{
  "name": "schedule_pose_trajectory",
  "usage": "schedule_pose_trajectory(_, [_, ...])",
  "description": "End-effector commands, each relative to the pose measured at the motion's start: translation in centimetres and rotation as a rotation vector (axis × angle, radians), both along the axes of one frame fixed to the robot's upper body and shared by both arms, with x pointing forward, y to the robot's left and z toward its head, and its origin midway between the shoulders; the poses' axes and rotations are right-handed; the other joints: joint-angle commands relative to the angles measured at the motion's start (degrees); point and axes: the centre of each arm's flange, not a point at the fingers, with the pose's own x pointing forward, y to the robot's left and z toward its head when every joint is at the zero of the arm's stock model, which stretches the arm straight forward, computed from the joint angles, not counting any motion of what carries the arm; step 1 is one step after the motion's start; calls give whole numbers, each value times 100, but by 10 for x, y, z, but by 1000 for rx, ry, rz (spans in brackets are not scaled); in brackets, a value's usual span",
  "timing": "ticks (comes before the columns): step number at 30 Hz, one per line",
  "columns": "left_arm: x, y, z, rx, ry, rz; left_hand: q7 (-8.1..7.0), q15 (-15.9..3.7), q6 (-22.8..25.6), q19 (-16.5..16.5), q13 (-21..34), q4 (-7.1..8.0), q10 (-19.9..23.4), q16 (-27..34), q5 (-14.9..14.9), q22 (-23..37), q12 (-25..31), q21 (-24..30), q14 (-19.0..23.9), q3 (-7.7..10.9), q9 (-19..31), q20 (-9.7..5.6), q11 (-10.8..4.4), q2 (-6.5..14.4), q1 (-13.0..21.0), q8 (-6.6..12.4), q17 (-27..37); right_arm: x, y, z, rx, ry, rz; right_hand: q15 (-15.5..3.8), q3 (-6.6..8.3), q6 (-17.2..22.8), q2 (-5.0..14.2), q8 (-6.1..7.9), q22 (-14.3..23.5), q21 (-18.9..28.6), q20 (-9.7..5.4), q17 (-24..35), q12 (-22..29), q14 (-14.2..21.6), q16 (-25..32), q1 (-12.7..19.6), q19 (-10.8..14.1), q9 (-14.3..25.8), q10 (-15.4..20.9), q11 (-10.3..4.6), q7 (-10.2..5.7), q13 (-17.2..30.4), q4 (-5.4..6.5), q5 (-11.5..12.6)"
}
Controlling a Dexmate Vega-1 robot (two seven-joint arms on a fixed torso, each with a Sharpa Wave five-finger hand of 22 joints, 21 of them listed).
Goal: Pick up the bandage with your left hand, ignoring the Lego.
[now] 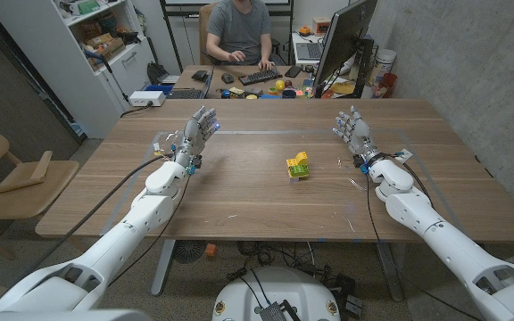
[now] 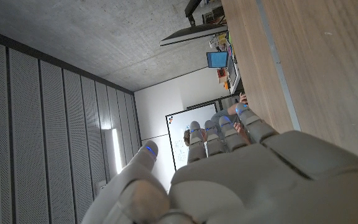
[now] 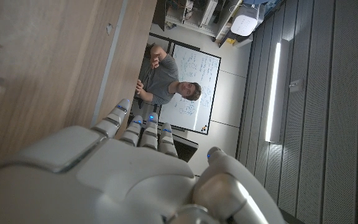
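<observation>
A small yellow and green Lego piece (image 1: 298, 166) sits near the middle of the wooden table (image 1: 257, 209). I cannot make out a bandage on the table; only a few small pale specks (image 1: 357, 185) lie near my right hand. My left hand (image 1: 199, 129) is raised over the table's left part, fingers apart and holding nothing. My right hand (image 1: 353, 129) is raised over the right part, also with fingers apart and nothing in it. The Lego lies between them, nearer the right hand. The wrist views show the palms of my left hand (image 2: 260, 174) and right hand (image 3: 104, 180) beside the table's edge.
Behind the table a person (image 1: 239, 31) sits at a desk with a keyboard (image 1: 259, 77) and a monitor (image 1: 342, 40). A wooden chair (image 1: 7, 174) stands off the table's left end, and shelves (image 1: 96, 36) stand at the back left.
</observation>
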Motion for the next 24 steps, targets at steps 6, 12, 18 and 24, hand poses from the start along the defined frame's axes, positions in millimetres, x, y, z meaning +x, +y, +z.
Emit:
schedule_pose_trajectory(6, [3, -3, 2, 0, -18, -23, 3, 3, 41, 45, 7, -10, 57, 31, 39, 14, 33, 25, 57, 21, 17, -6, -2, 19, 68, 31, 5, -1, 1, 3, 4, 0, 31, -63, 9, 54, 138, 47, 19, 19, -6, 23, 37, -19, 49, 20, 24, 19, 25, 22, 13, 9, 6, 40])
schedule_pose_trajectory(12, [0, -4, 7, 2, -13, -20, -5, 10, 35, 24, 6, -16, 55, 30, 39, 14, 32, 18, 54, 18, 13, 12, -4, 26, 70, 30, 4, 0, 1, 1, 5, 9, 30, -64, -5, 55, 145, 50, 19, 12, -7, 23, 35, -23, 50, 20, 19, 18, 14, 20, 15, 9, 5, 41])
schedule_pose_trajectory(18, [-11, -6, 23, 119, 59, 123, 7, 60, 29, 15, 5, -20, 54, 29, 38, 15, 32, 17, 46, 9, 9, 54, 22, 31, 67, 29, 4, 2, 0, 1, 7, 6, 26, -67, -25, 54, 154, 52, 20, 2, -13, 23, 33, -39, 49, 22, 9, 18, 1, 23, 15, 8, 5, 43])
schedule_pose_trajectory(24, [-20, -2, 35, 228, 106, 194, 41, 94, -16, 13, 4, -25, 25, 21, 35, 17, 21, 20, 14, -11, 4, 52, 58, 23, 57, 14, 5, 4, -2, -1, 14, 15, 22, -72, -43, 34, 163, 47, 20, -6, -17, 23, 35, -46, 51, 23, 7, 17, -2, 21, 22, 7, 4, 45])
